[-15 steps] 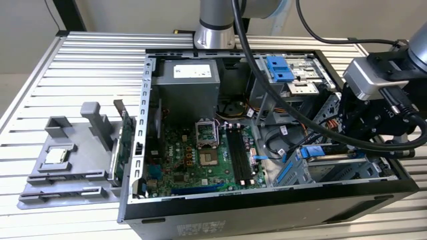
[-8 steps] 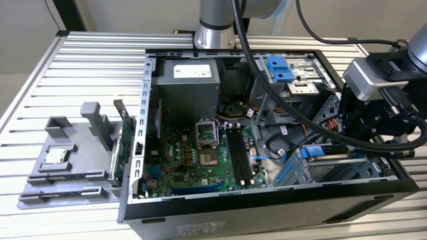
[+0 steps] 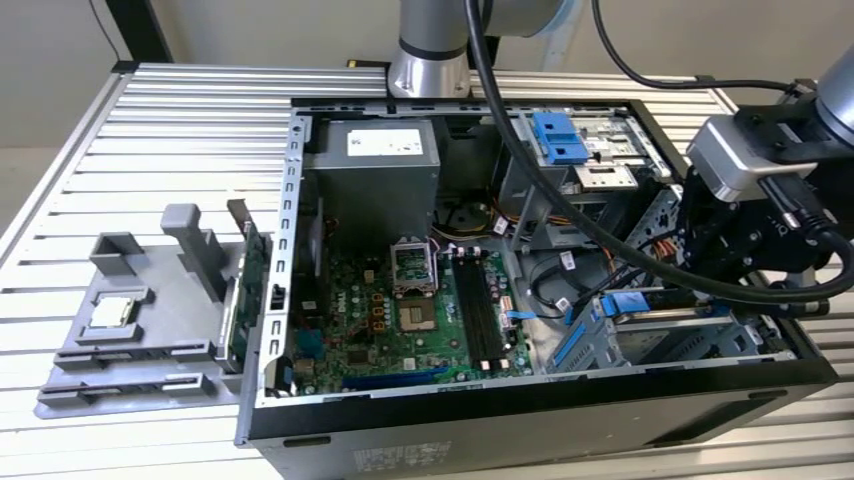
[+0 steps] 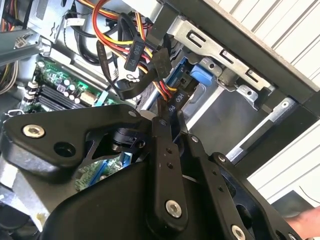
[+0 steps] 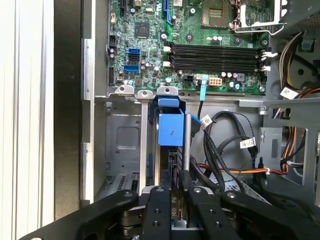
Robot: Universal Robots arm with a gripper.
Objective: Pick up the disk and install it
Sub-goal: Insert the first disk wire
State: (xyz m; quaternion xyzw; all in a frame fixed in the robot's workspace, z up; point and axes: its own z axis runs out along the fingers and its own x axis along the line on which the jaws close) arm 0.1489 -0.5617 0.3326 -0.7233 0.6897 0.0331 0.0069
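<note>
The disk (image 5: 170, 129) stands on edge in the grey metal bay (image 5: 125, 140) at the corner of the open computer case. Its blue bracket end (image 4: 200, 75) faces the motherboard. In the exterior view the disk's blue bracket (image 3: 627, 303) shows just under the black gripper (image 3: 694, 275), at the exterior view's right. The gripper's (image 5: 175, 192) two black fingers (image 5: 158, 200) sit close together at the disk's near end and look shut on a black power plug. A black power plug (image 4: 172, 102) on its cables hangs right at the fingertips (image 4: 163, 131).
Red, yellow and black cables (image 5: 235, 150) crowd the space beside the bay. The green motherboard (image 3: 400, 320) fills the case floor, with the power supply (image 3: 380, 160) behind it and a blue-fronted drive cage (image 3: 561, 138). A grey fixture holding a small chip (image 3: 114, 312) stands on the slatted table (image 3: 174, 120).
</note>
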